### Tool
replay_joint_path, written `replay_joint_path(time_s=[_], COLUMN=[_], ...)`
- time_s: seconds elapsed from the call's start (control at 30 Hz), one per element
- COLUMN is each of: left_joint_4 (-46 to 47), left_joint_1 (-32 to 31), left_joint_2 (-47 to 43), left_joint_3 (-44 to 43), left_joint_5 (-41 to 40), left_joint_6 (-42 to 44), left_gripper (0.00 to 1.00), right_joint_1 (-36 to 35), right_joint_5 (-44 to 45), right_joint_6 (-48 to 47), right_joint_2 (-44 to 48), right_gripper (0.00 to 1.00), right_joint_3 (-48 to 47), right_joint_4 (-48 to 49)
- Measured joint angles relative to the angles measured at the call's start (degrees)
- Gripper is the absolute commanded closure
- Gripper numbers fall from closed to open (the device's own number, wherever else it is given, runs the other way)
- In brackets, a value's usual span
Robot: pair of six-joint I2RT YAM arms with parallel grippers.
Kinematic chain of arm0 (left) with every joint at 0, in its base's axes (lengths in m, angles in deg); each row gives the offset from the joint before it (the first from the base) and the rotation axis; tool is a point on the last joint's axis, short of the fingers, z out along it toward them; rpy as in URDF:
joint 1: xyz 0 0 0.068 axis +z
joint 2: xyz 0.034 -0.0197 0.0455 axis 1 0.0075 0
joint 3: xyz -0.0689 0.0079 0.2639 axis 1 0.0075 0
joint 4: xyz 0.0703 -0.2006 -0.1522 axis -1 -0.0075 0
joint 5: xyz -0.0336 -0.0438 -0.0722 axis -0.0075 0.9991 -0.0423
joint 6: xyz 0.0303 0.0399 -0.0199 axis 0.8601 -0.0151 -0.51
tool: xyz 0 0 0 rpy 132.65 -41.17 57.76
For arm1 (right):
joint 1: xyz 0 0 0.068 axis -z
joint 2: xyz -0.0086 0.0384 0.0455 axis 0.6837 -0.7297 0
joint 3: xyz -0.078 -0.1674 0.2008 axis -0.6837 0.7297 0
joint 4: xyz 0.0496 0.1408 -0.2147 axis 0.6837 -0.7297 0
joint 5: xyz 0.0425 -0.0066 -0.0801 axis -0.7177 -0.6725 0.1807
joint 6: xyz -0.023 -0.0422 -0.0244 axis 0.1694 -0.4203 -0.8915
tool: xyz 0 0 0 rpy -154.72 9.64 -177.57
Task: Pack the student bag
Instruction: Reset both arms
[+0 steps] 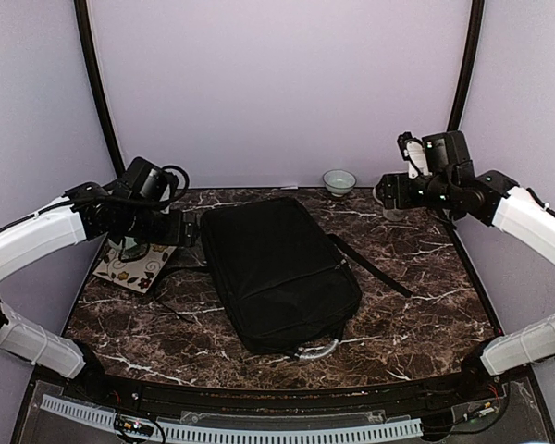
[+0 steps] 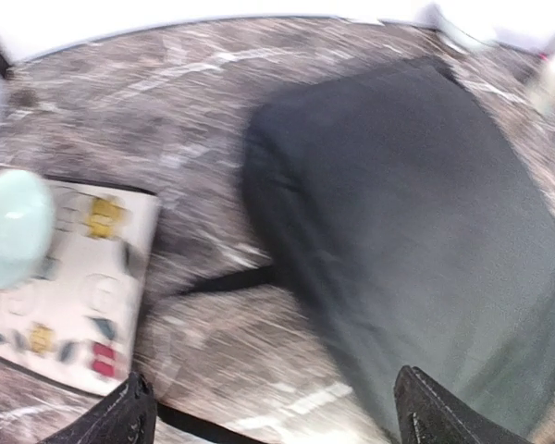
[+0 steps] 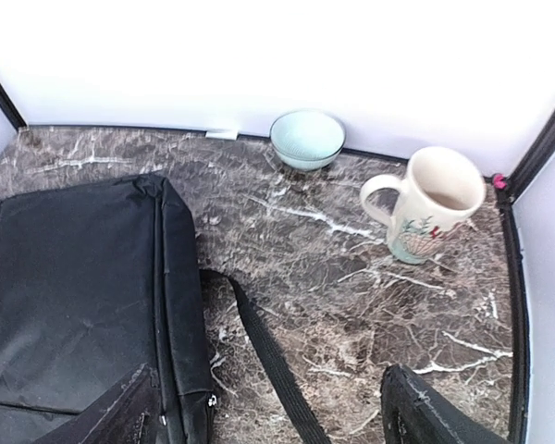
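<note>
**Both grippers gape wide on either side of the flat black bag**

The dark, white-veined marble table (image 1: 416, 314) carries the student bag (image 1: 277, 273), a black rectangular fabric slab lying flat between the two grippers. The left gripper (image 2: 273, 393) is spread wide and empty, with the bag ahead and a flat, white patterned card (image 2: 83, 287) off to its side. The right gripper (image 3: 270, 384) is equally wide and empty. A cream mug (image 3: 425, 208) with a painted motif and a small, round, pale bowl (image 3: 307, 139) stand beyond it.

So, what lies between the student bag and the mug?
Between the student bag and the mug lies only bare marble tabletop, crossed by the bag's black strap; the right wrist view shows it.
</note>
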Motion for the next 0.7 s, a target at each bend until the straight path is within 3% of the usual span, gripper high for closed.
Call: replay_joint_path(time_s=[0.23,0.43,0.7], left_joint_4=[10.2,23.8,50.8], left_joint_1=[11.2,15.1,23.0], left_joint_2=[-1.3,-1.9,-8.1], left_joint_3=[11.3,22.8,40.9], left_joint_5=[-6.8,-8.8,-5.7], left_joint_6=[9.0,18.1,29.3], left_gripper=[0.1,0.1,0.1], right_joint_1=[0.0,0.0,0.0], right_joint_5=[3.4,5.6,5.8], right_joint_6=[1.5,2.4,3.2], right_joint_2=[4.2,6.5,6.7], right_gripper=[0.17,0.17,0.17], right_joint_3=[2.3,5.5,6.5], right_joint_4=[0.5,0.8,0.9])
